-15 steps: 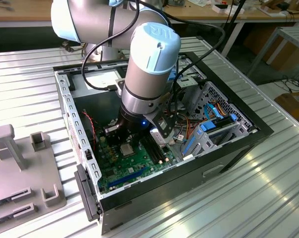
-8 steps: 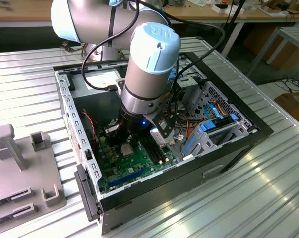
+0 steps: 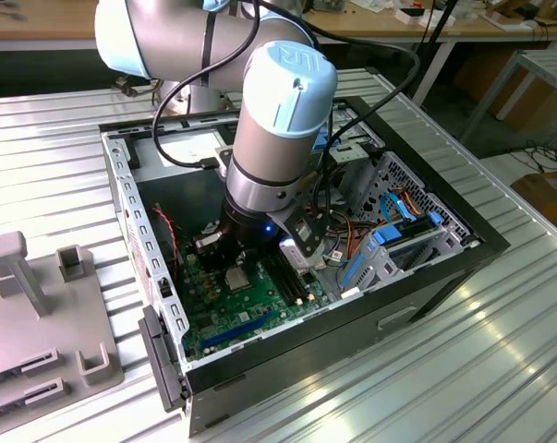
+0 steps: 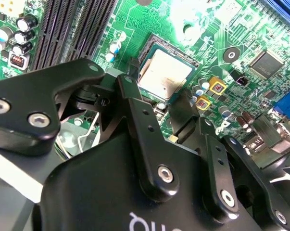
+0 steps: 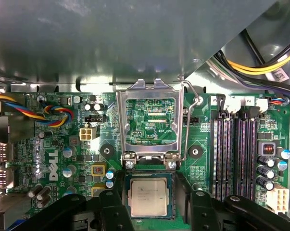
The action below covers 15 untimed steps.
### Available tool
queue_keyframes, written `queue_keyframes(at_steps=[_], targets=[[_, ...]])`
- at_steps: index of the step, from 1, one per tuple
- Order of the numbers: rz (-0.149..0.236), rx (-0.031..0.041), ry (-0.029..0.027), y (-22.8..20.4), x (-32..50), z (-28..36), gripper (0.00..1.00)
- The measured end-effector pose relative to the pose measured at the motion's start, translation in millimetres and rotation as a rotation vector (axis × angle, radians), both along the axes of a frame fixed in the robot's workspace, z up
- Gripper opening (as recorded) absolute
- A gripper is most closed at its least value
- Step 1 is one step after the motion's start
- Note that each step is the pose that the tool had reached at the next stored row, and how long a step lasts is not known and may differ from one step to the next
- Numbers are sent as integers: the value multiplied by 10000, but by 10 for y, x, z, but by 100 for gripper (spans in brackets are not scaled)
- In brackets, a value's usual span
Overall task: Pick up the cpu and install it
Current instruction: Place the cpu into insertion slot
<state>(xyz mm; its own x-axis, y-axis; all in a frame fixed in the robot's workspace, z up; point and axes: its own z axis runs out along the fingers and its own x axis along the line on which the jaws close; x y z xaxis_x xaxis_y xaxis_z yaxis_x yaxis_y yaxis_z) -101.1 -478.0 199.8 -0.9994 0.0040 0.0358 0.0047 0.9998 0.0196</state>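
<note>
The cpu (image 5: pixel 148 197), a pale silvery square plate, lies flat inside the black socket frame (image 5: pixel 173 180) on the green board (image 5: pixel 53 139). My gripper (image 5: pixel 149 206) hangs just above it, its black fingers (image 5: pixel 111 209) standing one on each side of the socket, slightly apart from the plate's edges. In the second wrist view the cpu (image 4: pixel 165 74) shows between the same fingertips (image 4: pixel 132 67) of the gripper (image 4: pixel 158 86), which is open. The socket's metal load plate (image 5: pixel 149 91) stands flipped up behind the socket.
The arm (image 3: pixel 278 120) reaches down into an open black computer case (image 3: pixel 417 277) on a slatted metal table (image 3: pixel 500 351). Black memory slots (image 5: pixel 236 154), capacitors (image 5: pixel 266 168) and cable bundles (image 5: pixel 260 62) surround the socket. A grey fixture block (image 3: pixel 47 314) sits at the exterior view's left.
</note>
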Motion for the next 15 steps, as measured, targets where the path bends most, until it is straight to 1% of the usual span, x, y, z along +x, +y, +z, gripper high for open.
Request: queue_keyframes(at_steps=[9, 10, 11, 15], targets=[[-1, -3, 8, -4, -1, 3, 51], [-1, -3, 5, -5, -1, 3, 50], [-1, -6, 8, -5, -1, 5, 45], [0, -3, 5, -5, 0, 3, 44]])
